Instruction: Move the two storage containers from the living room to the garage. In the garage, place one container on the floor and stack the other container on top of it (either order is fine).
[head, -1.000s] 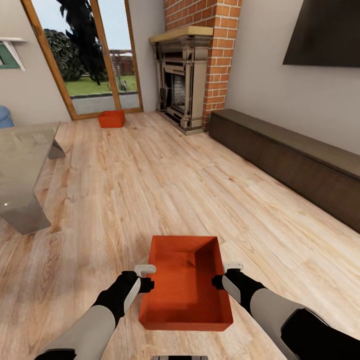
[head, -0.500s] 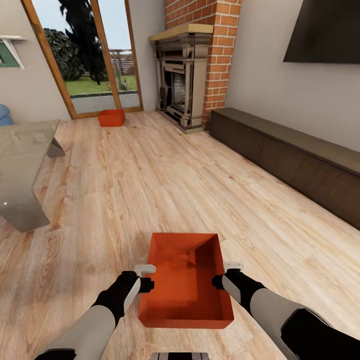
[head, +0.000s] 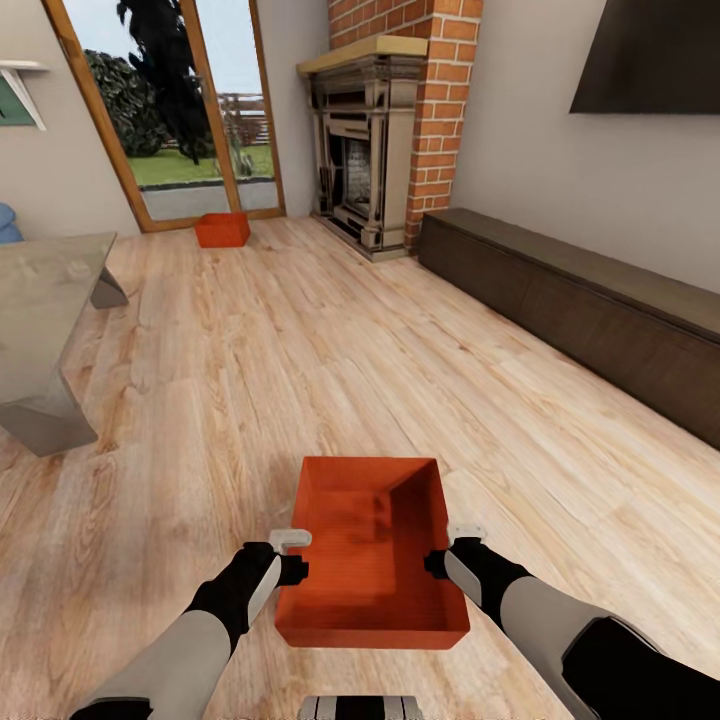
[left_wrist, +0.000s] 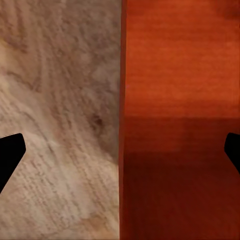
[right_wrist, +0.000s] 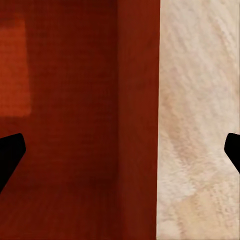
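One orange-red storage container (head: 370, 560) sits on the living room's light wood floor (head: 330, 370) right in front of me, open top up. My left gripper (head: 295, 555) is at its left wall and my right gripper (head: 445, 550) at its right wall. In the left wrist view the container's wall (left_wrist: 180, 100) runs between the wide-apart black fingertips (left_wrist: 10, 150), so the left gripper (left_wrist: 120, 152) is open. The right wrist view shows the same: wall (right_wrist: 75, 125) between the spread tips of the open right gripper (right_wrist: 120, 152). The second container (head: 222, 229) stands far off by the glass door.
A glass coffee table (head: 40, 330) stands at the left. A long dark low cabinet (head: 580, 310) runs along the right wall under a dark screen (head: 650, 55). The brick fireplace (head: 365, 160) and the glass door (head: 170, 110) are at the far end. Wood floor stretches between them.
The whole view has shifted, with the room's things sitting slightly higher in the picture. Both arms hold the same place in the view. The near container lies a little further from me.
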